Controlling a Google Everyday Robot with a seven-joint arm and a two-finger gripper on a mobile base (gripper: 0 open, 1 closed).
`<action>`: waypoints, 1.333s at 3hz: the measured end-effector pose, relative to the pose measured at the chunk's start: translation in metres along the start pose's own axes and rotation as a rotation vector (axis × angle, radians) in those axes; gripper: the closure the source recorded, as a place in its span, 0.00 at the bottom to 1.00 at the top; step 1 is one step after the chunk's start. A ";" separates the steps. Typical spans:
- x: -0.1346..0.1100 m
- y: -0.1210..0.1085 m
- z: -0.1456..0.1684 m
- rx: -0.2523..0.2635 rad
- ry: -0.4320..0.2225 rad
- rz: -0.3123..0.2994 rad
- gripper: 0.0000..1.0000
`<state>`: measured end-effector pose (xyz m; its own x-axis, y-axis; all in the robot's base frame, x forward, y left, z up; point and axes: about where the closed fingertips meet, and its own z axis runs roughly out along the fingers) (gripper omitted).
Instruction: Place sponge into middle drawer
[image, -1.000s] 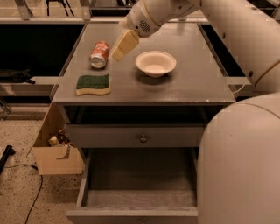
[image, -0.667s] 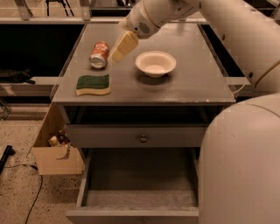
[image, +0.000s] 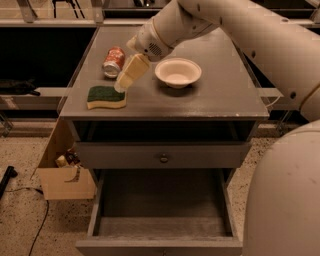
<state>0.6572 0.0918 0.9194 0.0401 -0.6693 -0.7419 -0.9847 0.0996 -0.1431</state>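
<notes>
The sponge (image: 106, 96), dark green face over pale yellow foam, lies flat near the front left of the cabinet top (image: 210, 100). My gripper (image: 122, 85) hangs tilted down and to the left, its tip just above the sponge's right end. The middle drawer (image: 160, 227) is pulled out wide open below the cabinet, and its pale grey floor shows with nothing in it. It sits under a shut drawer front with a small round knob (image: 163, 158).
A red-orange soda can (image: 113, 61) lies on its side behind the sponge. A white bowl (image: 178, 72) stands right of the gripper. A cardboard box (image: 62, 172) sits on the floor left of the cabinet. My arm's large white body (image: 285, 200) fills the right side.
My gripper has come down and to the left, from beside the can and bowl to just over the sponge's right end. The sponge, can and bowl have not moved.
</notes>
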 end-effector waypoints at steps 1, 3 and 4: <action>0.000 0.000 0.004 -0.006 0.000 0.003 0.00; 0.005 0.007 0.038 -0.062 0.008 0.024 0.00; 0.007 0.019 0.052 -0.094 0.020 0.026 0.00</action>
<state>0.6476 0.1275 0.8776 0.0115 -0.6816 -0.7316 -0.9970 0.0482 -0.0606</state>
